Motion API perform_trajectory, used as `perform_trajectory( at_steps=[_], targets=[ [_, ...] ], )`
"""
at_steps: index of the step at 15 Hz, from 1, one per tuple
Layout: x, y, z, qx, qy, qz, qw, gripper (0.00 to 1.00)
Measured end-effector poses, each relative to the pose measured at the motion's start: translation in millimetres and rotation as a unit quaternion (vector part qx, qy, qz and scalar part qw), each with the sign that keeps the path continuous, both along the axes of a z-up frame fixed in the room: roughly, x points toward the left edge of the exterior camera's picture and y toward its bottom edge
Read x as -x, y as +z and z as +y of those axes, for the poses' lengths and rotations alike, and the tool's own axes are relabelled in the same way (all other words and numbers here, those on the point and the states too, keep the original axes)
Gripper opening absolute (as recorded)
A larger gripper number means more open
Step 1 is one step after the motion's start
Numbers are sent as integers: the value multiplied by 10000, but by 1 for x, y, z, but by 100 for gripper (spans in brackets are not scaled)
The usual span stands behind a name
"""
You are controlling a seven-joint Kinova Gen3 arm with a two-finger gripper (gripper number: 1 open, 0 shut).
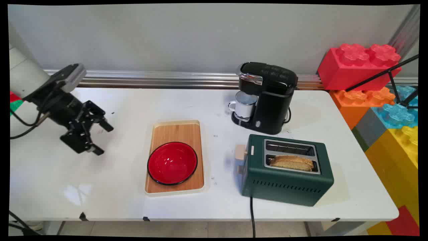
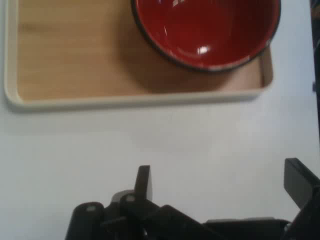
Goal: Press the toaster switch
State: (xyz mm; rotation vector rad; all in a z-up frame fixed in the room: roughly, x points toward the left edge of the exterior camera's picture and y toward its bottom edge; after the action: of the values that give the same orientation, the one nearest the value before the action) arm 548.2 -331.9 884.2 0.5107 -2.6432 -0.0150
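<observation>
My black gripper [image 1: 103, 139] hangs open above the left part of the white table [image 1: 50, 174], holding nothing. It points toward a wooden tray [image 1: 177, 132] a short way to its right. A red bowl [image 1: 172, 163] with a dark rim rests on the near half of that tray. In the hand view the tray [image 2: 70, 55] fills the top, with the bowl [image 2: 205, 30] at the upper right, and bare table lies between the tray and my gripper [image 2: 222, 182].
A green toaster [image 1: 287, 170] with a bread slice [image 1: 291, 162] in its near slot stands right of the tray. Behind it a black coffee machine [image 1: 267, 95] holds a white mug [image 1: 244, 104]. Large toy bricks [image 1: 384, 100] are stacked off the table's right end.
</observation>
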Motion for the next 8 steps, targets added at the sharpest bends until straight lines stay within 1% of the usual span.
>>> perform_trajectory(
  at_steps=[5,8],
  targets=[
    [40,13,-20,328,-185,466,9982,100],
    [73,24,-35,535,-269,890,9942,100]
  ],
)
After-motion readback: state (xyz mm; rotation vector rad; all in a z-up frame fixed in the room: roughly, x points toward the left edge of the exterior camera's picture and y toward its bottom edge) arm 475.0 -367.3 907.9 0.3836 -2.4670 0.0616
